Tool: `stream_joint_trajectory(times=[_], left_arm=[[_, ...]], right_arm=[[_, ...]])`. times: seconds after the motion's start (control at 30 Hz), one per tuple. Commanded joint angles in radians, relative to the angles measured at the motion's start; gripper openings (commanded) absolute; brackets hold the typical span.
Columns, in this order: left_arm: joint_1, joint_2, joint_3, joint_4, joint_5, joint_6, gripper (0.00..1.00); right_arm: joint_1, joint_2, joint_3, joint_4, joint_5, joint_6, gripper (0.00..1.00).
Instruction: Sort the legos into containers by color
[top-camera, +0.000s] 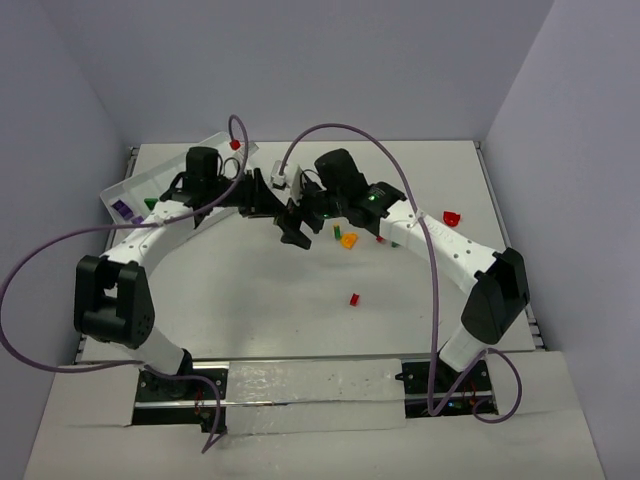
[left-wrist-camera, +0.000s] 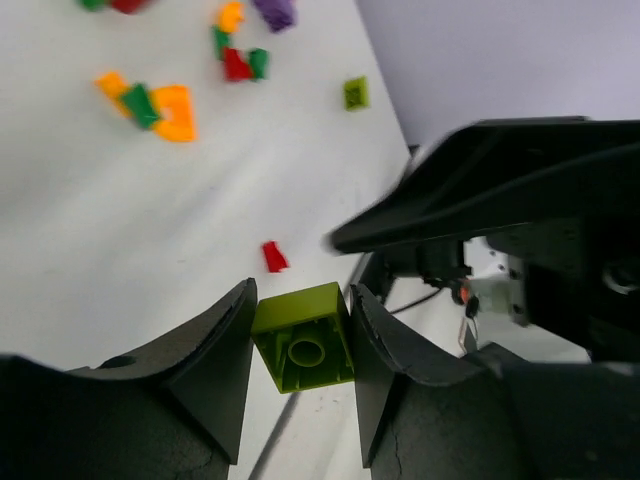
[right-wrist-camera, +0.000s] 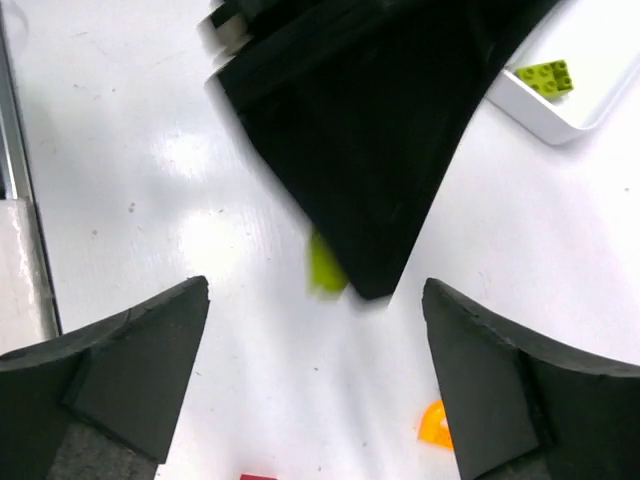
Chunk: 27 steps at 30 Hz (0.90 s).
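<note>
My left gripper (left-wrist-camera: 303, 345) is shut on a lime brick (left-wrist-camera: 305, 338), its hollow underside facing the camera, held above the table. In the top view the left gripper (top-camera: 268, 200) sits mid-table, close to my right gripper (top-camera: 296, 232). The right gripper (right-wrist-camera: 320, 365) is open and empty; the left gripper's black finger and the blurred lime brick (right-wrist-camera: 325, 265) are just ahead of it. The white tray (top-camera: 120, 188) lies at the far left and holds purple (top-camera: 122, 208), green (top-camera: 150, 203) and lime (right-wrist-camera: 545, 75) bricks.
Loose bricks lie on the table: red (top-camera: 354, 298), orange (top-camera: 348, 240), green (top-camera: 337, 230) and red (top-camera: 450, 216) at the right. The left wrist view shows a small red brick (left-wrist-camera: 273, 256), an orange-green cluster (left-wrist-camera: 160, 105) and a lime brick (left-wrist-camera: 355, 92).
</note>
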<state>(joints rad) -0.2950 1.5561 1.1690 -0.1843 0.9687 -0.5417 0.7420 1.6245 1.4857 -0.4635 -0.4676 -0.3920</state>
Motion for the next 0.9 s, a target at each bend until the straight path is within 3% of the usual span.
stream_joint_trajectory(times=[0.0,0.2,0.33,0.6,0.77,0.87], left_arm=[[0.118,0.067,0.128,-0.091,-0.109,0.101,0.00],[0.152,0.186,0.290,-0.049,-0.398,0.235,0.00],[0.152,0.303,0.370,0.069,-0.682,0.299,0.00],[0.151,0.545,0.548,0.168,-0.892,0.356,0.03],[0.151,0.622,0.618,0.175,-0.933,0.388,0.07],[0.151,0.680,0.678,0.157,-0.941,0.389,0.15]], right_arm=[[-0.034,-0.074,-0.025,0.054,0.018,0.017,1.00],[-0.133,-0.082,-0.076,0.065,-0.008,0.053,1.00],[-0.203,-0.115,-0.137,0.078,0.003,0.059,1.00],[-0.307,-0.166,-0.202,0.086,0.015,0.059,1.00],[-0.324,-0.177,-0.234,0.085,0.018,0.052,1.00],[-0.328,-0.177,-0.245,0.088,0.034,0.045,1.00]])
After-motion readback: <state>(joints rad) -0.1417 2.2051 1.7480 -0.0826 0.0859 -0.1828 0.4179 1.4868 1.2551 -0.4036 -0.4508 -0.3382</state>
